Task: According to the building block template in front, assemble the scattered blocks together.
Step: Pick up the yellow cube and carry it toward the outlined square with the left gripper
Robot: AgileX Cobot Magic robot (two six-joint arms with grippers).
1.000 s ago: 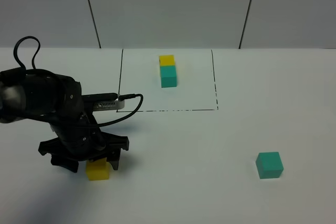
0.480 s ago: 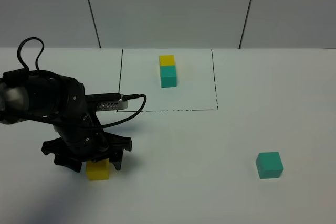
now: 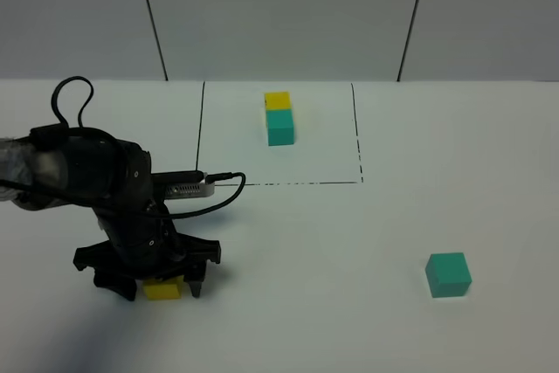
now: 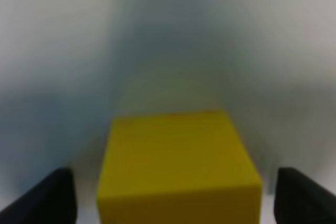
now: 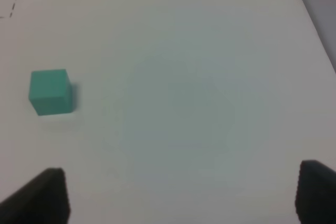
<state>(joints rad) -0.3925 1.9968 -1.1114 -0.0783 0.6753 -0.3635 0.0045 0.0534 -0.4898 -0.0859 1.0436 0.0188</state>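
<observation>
Overhead and wrist views of a two-block assembly, at the approach to the first grasp. The template (image 3: 279, 118), a yellow cube joined to a teal cube with the yellow on the far side, sits inside a thin black outline (image 3: 354, 133) toward 12 o'clock on the white tabletop (image 3: 349, 233); it serves as the pattern to copy, which is probably why it lies apart from the working area. The two loose pieces lie well apart from each other and from the template: the yellow block (image 3: 162, 289) at about 8 o'clock and the teal block (image 3: 448, 274) at about 4 o'clock, each on the side of the arm that can most easily reach it. The left pincer (image 4: 174, 199) stands low over the yellow block with one black fingertip on either side of it. In the left wrist view a strip of bare tabletop shows between each fingertip and the block's faces, so the pincer is spread and straddles the block without pinching it; the grasp appears not yet made. The right pincer (image 5: 184, 198) is also spread, with nothing between its fingertips, and hangs apart from the teal block, which sits untouched at roughly 10 o'clock in its wrist view.
</observation>
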